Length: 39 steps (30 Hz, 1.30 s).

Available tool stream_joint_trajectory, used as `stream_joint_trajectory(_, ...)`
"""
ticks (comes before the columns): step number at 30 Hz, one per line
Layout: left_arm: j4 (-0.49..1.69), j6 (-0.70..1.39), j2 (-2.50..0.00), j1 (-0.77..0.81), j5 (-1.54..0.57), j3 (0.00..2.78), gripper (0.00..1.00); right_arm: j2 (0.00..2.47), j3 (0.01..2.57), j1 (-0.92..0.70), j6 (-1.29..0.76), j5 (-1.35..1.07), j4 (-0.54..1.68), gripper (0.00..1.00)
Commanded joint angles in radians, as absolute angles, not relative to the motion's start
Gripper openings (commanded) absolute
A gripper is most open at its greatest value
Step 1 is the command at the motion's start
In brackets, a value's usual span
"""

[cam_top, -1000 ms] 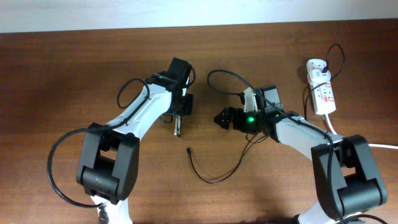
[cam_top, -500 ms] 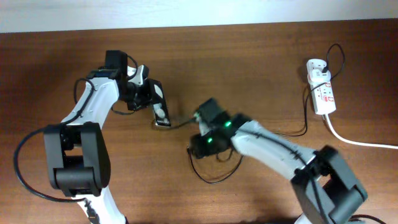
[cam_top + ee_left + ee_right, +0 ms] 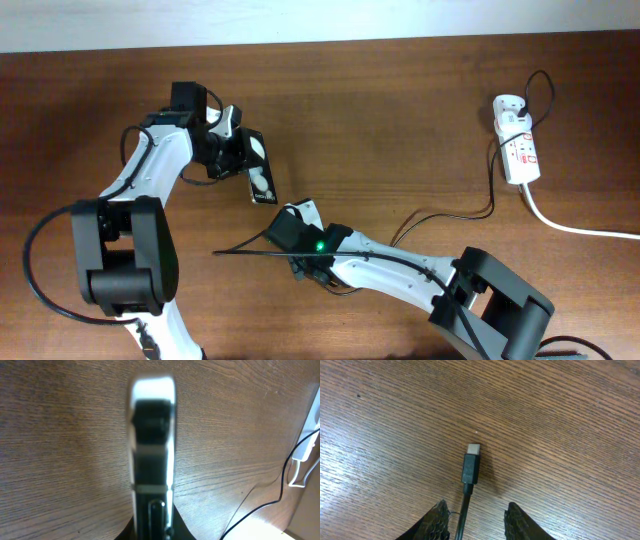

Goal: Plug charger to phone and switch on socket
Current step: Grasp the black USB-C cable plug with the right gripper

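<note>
My left gripper (image 3: 238, 158) is shut on the phone (image 3: 259, 172), a black slab with two white light spots, held off the table at upper left. The left wrist view shows the phone (image 3: 152, 435) edge-on and blurred, standing up from the left gripper (image 3: 152, 522). The charger's black plug tip (image 3: 471, 462) lies flat on the wood just ahead of my right gripper (image 3: 479, 520). Its fingers (image 3: 440, 520) stand apart, the cable running between them close to the left one. Overhead, the right gripper (image 3: 285, 235) sits low at centre. The charger cable (image 3: 480, 212) leads right to the white socket (image 3: 517, 150).
A thick white cord (image 3: 575, 228) runs from the socket off the right edge. A thin black stretch of cable (image 3: 250, 253) reaches left from under the right gripper. White wall edge (image 3: 320, 20) borders the table's far side.
The left arm swung left and lifted the phone off the table. The right arm travelled left and down to the cable's plug end, and its jaws narrowed around the cable.
</note>
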<state>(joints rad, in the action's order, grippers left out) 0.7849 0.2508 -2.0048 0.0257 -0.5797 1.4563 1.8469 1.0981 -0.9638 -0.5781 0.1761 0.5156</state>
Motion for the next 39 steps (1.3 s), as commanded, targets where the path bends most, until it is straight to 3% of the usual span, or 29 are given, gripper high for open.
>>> stream_joint_trajectory(1, 0.786, 0.242, -1.974, 0.024, -0.606, 1.453, 0.00, 1.856, 1.113, -0.968, -0.585, 0.196, 0.511, 0.33)
stream_joint_trajectory(3, 0.787, 0.242, -1.974, 0.024, -0.606, 1.453, 0.00, 1.859, 1.113, -0.968, -0.585, 0.196, 0.511, 0.25)
stream_joint_trajectory(11, 0.789, 0.242, -1.974, 0.024, -0.606, 1.453, 0.00, 1.889, 1.113, -0.968, -0.585, 0.191, 0.490, 0.25)
stream_joint_trajectory(12, 0.789, 0.242, -1.974, 0.024, -0.606, 1.453, 0.00, 1.890, 1.113, -0.968, -0.585, 0.191, 0.490, 0.26)
stream_joint_trajectory(14, 0.789, 0.242, -1.974, 0.024, -0.606, 1.453, 0.00, 1.890, 1.113, -0.968, -0.585, 0.167, 0.475, 0.39)
stream_joint_trajectory(15, 0.789, 0.242, -1.974, 0.024, -0.606, 1.453, 0.00, 1.890, 1.113, -0.968, -0.585, 0.166, 0.471, 0.39)
stream_joint_trajectory(28, 0.789, 0.242, -1.974, 0.024, -0.606, 1.453, 0.00, 1.901, 1.111, -0.968, -0.585, 0.164, 0.479, 0.09)
stream_joint_trajectory(33, 0.789, 0.242, -1.974, 0.024, -0.606, 1.453, 0.00, 1.893, 1.112, -0.961, -0.585, 0.159, 0.485, 0.04)
stream_joint_trajectory(39, 0.777, 0.178, -1.974, 0.023, -0.696, 1.453, 0.00, 1.705, 1.114, -0.759, -0.485, -0.277, 0.508, 0.04)
